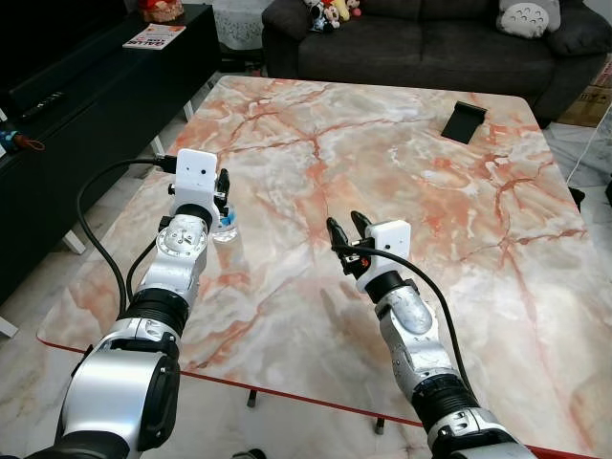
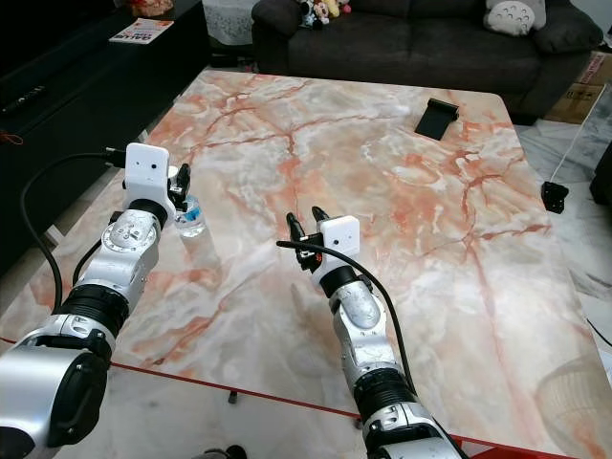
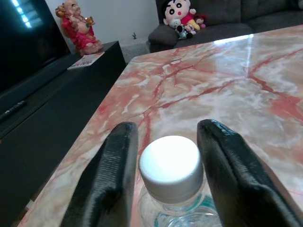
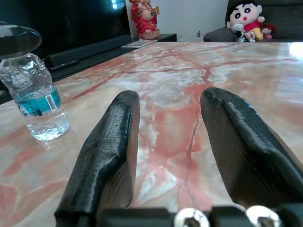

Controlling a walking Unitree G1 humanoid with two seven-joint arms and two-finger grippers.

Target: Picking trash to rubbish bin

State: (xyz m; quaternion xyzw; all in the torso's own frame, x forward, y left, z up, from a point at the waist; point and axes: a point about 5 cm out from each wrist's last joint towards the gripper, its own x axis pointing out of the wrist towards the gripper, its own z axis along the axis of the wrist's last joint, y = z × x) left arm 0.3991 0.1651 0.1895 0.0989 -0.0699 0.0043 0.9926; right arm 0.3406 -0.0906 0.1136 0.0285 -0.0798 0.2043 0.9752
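The step in hand is the pick-up of the trash: a small clear water bottle (image 2: 189,217) with a white cap (image 3: 170,166) that stands upright near the left edge of the marble desk (image 1: 402,163). The left gripper (image 3: 165,184) is at the bottle, its two black fingers apart and set on either side of the cap, with a little gap on each side, so nothing is clamped yet. The right gripper (image 1: 346,229) hovers over the middle of the desk, well apart from the bottle, fingers spread and holding nothing.

By my judgement the next move calls for the left gripper to drop a little lower around the neck or body and then press its fingers together, since a grip on the smooth cap alone may slip. After that comes the lift and the carry to a rubbish bin.
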